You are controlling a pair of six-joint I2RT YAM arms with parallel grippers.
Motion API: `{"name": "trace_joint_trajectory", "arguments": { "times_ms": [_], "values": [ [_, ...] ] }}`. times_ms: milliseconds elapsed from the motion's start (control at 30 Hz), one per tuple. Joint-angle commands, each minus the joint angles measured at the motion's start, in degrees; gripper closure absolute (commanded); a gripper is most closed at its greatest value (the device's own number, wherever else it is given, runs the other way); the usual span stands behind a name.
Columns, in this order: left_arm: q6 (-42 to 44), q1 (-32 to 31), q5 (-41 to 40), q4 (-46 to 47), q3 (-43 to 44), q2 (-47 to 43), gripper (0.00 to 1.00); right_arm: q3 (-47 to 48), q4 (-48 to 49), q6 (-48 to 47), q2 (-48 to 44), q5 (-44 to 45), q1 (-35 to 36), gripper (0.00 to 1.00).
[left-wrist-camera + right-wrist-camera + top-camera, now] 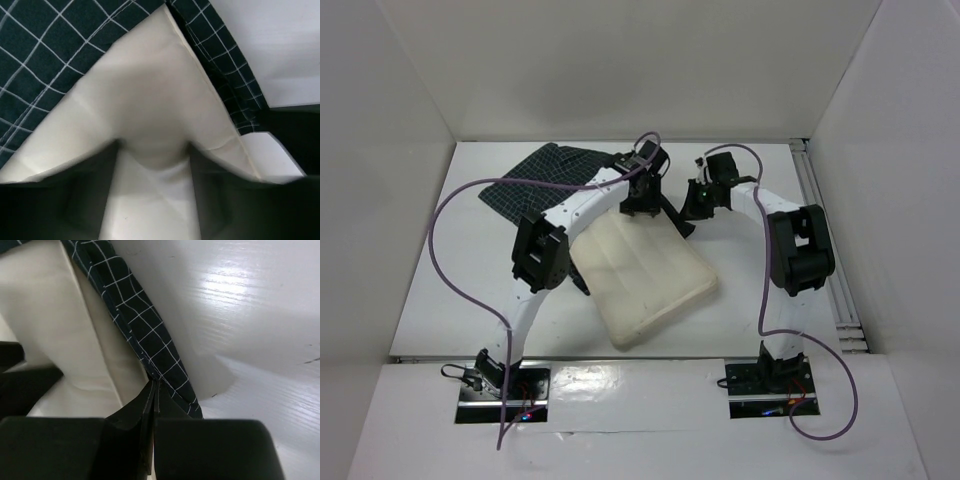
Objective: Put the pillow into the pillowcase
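overhead, the pillow (650, 275) lies diagonally across the middle of the table (450, 290). its near end points toward the arm bases and its far corner sits up by the two grippers. the pillowcase (545, 175) is spread flat at the far left of the table, with its open end turned toward that far corner. almost all of the pillow is outside the sack; only the tip meets the mouth.

the left gripper (642, 205) hangs over the pillow's far corner. in its wrist view the cream corner pokes up between the checked fabric on both sides, so the corner is just inside the opening. its dark fingers (70, 200) stand well apart, one on each side of a bunched bulge of pillow. they are blurred (very close to the lens), and i cannot tell whether they squeeze the cushion or merely bracket it.

the right gripper (154, 390) is just beside the left one, on the right side of the pillow's corner. its jaws are pressed together, pinching the hem of the pillowcase. a narrow strip of the checked cloth runs up from the fingertips, with the pillow on its left and bare white table on its right.

a purple cable (445, 215) loops out from the left arm over the pillowcase.
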Motion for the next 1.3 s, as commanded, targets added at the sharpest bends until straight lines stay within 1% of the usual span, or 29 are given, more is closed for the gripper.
{"name": "trace_joint_trajectory", "arguments": {
  "times_ms": [0,33,67,167,267,333,400,467,500,567,700,833,967,1100,1167,1200,1233,1267],
  "values": [
    [1.11,-0.29,-0.08,-2.01,0.46,4.73,0.52,-2.11,3.40,0.67,-3.10,-2.59,0.17,1.00],
    [1.11,-0.29,-0.08,-2.00,0.46,5.43,0.79,-2.99,3.92,0.68,-3.11,-3.28,0.17,1.00],
    [1.11,-0.29,0.79,-2.00,0.46,5.44,1.00,-3.53,3.92,0.68,-4.50,-3.29,0.17,1.00],
    [-0.73,0.93,1.59,-1.39,-0.68,5.44,1.00,-4.93,3.92,1.29,-6.97,-3.91,0.17,1.00],
    [-4.16,2.25,-4.10,-0.78,-4.36,1.68,1.00,-6.60,3.40,2.61,-10.91,-4.86,0.17,1.00],
    [-5.74,3.57,-4.73,0.55,-7.26,-0.62,1.00,-7.31,2.61,3.14,-13.47,-5.39,0.17,1.00],
    [-6.79,5.77,-4.73,1.34,-7.27,-2.46,1.00,-9.41,1.65,3.14,-17.85,-6.01,1.83,1.00],
    [-7.68,6.39,-5.44,1.34,-7.27,-4.84,1.00,-11.43,-1.08,3.14,-20.94,-6.01,3.41,1.00],
    [-8.38,7.26,-6.13,1.34,-7.27,-5.54,1.00,-12.57,-1.87,3.14,-24.26,-6.01,4.90,1.00],
    [-8.99,8.06,-6.75,1.34,-5.87,-7.47,1.00,-17.04,-3.72,3.14,-27.62,-7.41,6.40,1.00],
    [-9.52,9.38,-7.98,1.95,-3.50,-8.19,1.00,-23.81,-7.58,4.20,-36.05,-7.42,11.75,1.00],
    [-11.45,9.38,-7.99,1.95,-2.97,-8.19,1.00,-26.56,-13.29,6.74,-42.48,-5.23,13.79,1.00],
    [-12.16,8.85,-7.99,2.48,-2.97,-7.66,1.00,-27.79,-15.32,7.79,-45.91,-3.65,13.79,1.00],
    [-10.76,6.57,-7.46,3.01,-2.44,-6.96,1.00,-28.93,-15.32,8.94,-45.92,-0.93,13.26,1.00],
    [-9.36,5.96,-4.58,3.01,-2.44,-6.96,1.00,-28.41,-15.32,9.46,-45.39,0.13,13.26,1.00],
    [-7.61,5.43,-3.34,3.01,-3.14,-7.56,0.94,-28.40,-15.32,9.47,-44.69,0.83,12.74,1.00],
    [-6.55,4.90,-1.85,3.01,-4.36,-8.27,0.85,-26.84,-15.32,9.47,-44.68,2.84,12.74,0.99],
    [-4.97,4.90,0.08,3.01,-5.24,-9.14,0.67,-25.95,-16.80,9.47,-43.21,3.73,12.74,0.84]
  ]
}}
